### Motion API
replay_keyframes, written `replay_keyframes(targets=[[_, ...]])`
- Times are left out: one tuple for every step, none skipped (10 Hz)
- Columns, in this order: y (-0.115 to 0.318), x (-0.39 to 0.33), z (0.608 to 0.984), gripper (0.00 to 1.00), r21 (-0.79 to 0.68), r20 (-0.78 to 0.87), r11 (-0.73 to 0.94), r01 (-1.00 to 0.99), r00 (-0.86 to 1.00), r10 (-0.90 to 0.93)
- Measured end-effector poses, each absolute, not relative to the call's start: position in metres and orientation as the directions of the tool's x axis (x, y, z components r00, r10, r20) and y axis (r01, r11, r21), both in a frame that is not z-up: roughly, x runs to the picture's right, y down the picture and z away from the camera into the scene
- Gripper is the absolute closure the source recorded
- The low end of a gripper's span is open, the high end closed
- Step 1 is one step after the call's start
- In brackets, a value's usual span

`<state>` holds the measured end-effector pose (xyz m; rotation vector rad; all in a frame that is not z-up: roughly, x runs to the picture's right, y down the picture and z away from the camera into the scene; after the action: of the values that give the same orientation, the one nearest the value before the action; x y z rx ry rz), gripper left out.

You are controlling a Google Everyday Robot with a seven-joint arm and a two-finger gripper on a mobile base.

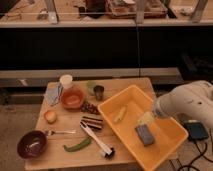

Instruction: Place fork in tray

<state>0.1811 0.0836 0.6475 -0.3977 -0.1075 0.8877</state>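
The fork (61, 132) is slim and silver and lies flat on the wooden table (55, 161) at the left, just right of the dark red bowl (32, 144). The tray (169, 136) is a large yellow-orange bin on the table's right side, holding a blue-grey sponge (144, 135) and a yellowish item (120, 115). My white arm (187, 105) reaches in from the right. The gripper (148, 118) hangs over the tray's middle, just above the sponge and far from the fork.
A green pepper (76, 145) and a black-and-white brush (97, 140) lie between fork and tray. An orange bowl (72, 97), a white cup (66, 81), a dark cup (99, 91), a round fruit (50, 116) and a striped block (92, 123) crowd the table's left half.
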Motion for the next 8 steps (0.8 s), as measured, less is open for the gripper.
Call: replay_keyframes(targets=[[0.074, 0.164, 0.641, 0.20, -0.389, -0.043, 0.585, -0.712, 0.648, 0.760], [0.064, 0.139, 0.634, 0.20, -0.406, 0.002, 0.614, -0.676, 0.672, 0.741], [0.056, 0.109, 0.627, 0.20, -0.430, 0.050, 0.648, -0.628, 0.701, 0.712], [0.054, 0.100, 0.625, 0.20, -0.437, 0.063, 0.657, -0.614, 0.708, 0.703], [0.055, 0.103, 0.626, 0.20, -0.436, 0.060, 0.656, -0.616, 0.707, 0.704], [0.055, 0.104, 0.626, 0.20, -0.435, 0.059, 0.655, -0.618, 0.706, 0.705], [0.055, 0.101, 0.626, 0.20, -0.436, 0.061, 0.657, -0.615, 0.708, 0.703], [0.055, 0.101, 0.626, 0.20, -0.437, 0.061, 0.657, -0.615, 0.708, 0.703]])
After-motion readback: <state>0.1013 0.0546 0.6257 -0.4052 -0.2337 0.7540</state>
